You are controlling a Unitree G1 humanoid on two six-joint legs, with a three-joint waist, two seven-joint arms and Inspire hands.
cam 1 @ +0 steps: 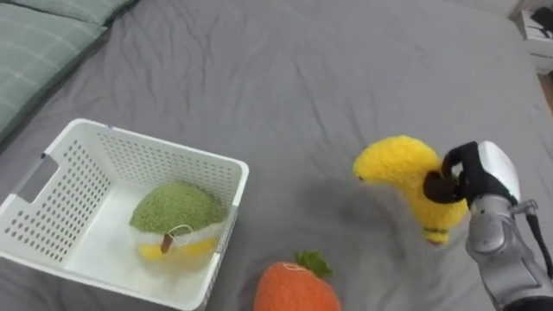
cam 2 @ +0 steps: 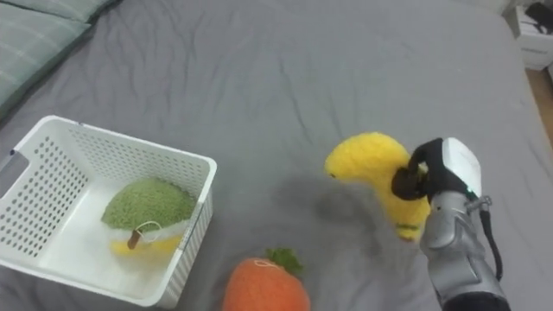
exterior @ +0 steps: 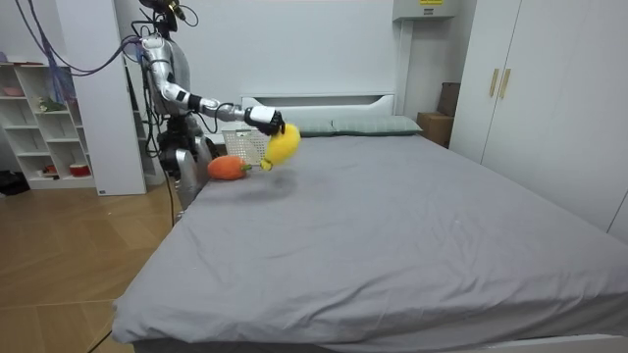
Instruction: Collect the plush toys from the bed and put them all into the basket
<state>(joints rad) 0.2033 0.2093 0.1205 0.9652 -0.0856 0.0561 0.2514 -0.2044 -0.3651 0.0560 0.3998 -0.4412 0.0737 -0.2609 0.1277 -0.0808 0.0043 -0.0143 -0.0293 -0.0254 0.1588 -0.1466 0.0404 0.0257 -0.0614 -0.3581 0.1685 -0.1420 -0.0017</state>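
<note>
Head eyes downward; room camera across bed (exterior: 392,226)

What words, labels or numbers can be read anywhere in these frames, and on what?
None readable.
Yellow sticker on the white wall unit: too small to read.
The basket, banana toy in the right robot hand and carrot toy carry no print.
</note>
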